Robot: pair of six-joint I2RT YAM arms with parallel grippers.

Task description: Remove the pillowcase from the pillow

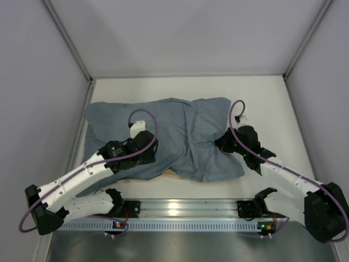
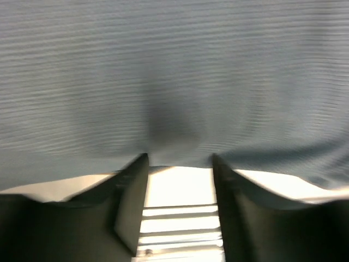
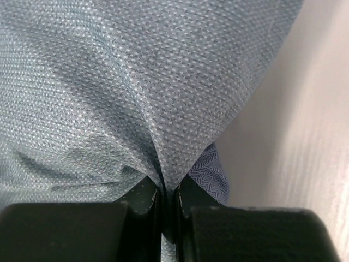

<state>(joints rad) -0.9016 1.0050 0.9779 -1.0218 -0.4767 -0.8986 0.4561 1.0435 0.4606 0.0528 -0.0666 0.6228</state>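
The right gripper [image 3: 168,203] is pinching a pillowcase [image 1: 163,136] fold tight. The left gripper [image 2: 180,164] is moving, half open, cloth edge at its tips. Pillowcase is lying lengthwise between them.

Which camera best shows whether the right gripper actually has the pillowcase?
Right wrist: the right gripper has its fingers shut on a pinched fold of the pillowcase. Top external shows only that arm's fingertips at the gathered cloth. Left wrist shows only the open left gripper.
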